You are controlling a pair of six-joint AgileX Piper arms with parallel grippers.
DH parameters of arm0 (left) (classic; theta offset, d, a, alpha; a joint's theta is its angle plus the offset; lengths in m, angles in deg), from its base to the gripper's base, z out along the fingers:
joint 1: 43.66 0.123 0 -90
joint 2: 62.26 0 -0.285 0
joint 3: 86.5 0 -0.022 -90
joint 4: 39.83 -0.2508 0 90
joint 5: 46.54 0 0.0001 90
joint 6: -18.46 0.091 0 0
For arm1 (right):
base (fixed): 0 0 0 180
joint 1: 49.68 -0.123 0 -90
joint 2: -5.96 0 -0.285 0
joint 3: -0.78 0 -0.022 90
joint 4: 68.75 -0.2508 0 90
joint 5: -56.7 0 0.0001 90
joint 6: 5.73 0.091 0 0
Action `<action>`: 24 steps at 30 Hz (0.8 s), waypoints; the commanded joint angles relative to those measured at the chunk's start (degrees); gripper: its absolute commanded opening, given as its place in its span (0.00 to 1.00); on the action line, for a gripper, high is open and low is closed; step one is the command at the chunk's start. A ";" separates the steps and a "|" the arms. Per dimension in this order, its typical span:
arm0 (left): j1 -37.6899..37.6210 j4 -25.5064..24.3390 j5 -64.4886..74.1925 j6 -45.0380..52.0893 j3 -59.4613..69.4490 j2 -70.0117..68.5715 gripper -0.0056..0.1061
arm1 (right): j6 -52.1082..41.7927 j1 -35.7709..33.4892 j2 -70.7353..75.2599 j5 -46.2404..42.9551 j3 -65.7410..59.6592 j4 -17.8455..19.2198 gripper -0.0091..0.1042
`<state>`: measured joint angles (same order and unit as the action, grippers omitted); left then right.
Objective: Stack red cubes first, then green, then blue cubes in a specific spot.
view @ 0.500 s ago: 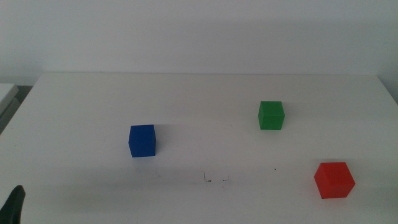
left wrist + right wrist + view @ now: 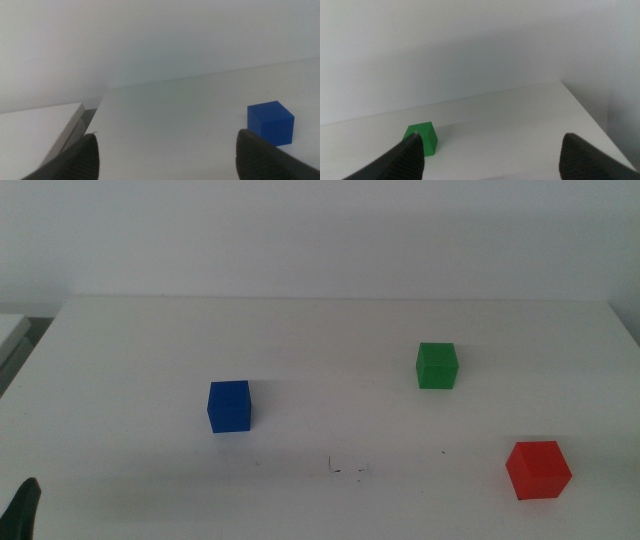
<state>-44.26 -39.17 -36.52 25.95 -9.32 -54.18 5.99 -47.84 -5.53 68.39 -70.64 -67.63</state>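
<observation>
The jaws of both grippers stand wide apart and hold nothing. In the left wrist view the left gripper (image 2: 167, 152) shows two dark jaw tips with bare white counter between them. In the right wrist view the right gripper (image 2: 492, 155) shows the same, its dark tips spread far apart.

The red cube (image 2: 537, 470) sits flat on the white counter (image 2: 320, 330) near the front right of the middle view. No gripper touches it. The green cube (image 2: 436, 366) sits farther back and a little to the left of the red one, well apart from it. In the right wrist view the green cube (image 2: 421, 138) lies ahead of the gripper, partly hidden behind one jaw tip. The blue cube (image 2: 229, 406) sits left of center, well apart from the other two. In the left wrist view the blue cube (image 2: 270, 122) lies ahead of the gripper, close to one jaw tip but not between the jaws.

All three cubes rest singly on the counter; none is stacked. A few small dark marks (image 2: 345, 470) show on the counter near the front center. In the middle view, only a dark tip of the left gripper (image 2: 22, 510) shows at the bottom left corner. A plain white wall (image 2: 320, 230) stands behind the counter.
</observation>
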 commanded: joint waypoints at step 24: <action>0.00 0.14 -0.77 -0.17 0.04 -0.29 0.89 | -14.59 -0.21 -55.90 38.97 43.54 -9.99 0.90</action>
<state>-44.26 -39.17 -36.52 25.95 -9.32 -54.18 -6.55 -47.84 -58.01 107.15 -28.92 -76.88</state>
